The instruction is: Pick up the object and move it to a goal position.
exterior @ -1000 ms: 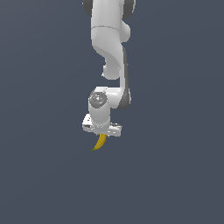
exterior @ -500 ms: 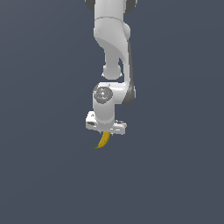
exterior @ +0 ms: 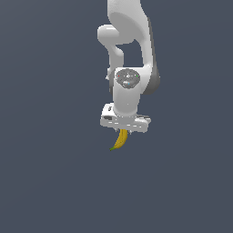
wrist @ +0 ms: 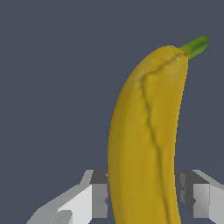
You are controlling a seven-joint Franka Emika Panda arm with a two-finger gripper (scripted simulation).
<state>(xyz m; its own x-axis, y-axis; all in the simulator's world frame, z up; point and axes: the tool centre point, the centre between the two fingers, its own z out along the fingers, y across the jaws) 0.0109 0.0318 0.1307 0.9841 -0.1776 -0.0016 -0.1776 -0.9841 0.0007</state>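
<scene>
Pinching the banana [exterior: 120,139] between both fingers of our gripper [exterior: 124,131], we hold it hanging below the arm [exterior: 129,50], green tip [wrist: 195,46] pointing away from the wrist.

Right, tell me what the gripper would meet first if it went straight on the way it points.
Nothing shows ahead: the gripper, shut on the curved yellow banana, points down into plain dark grey. The way looks free, though depth is unclear.
</scene>
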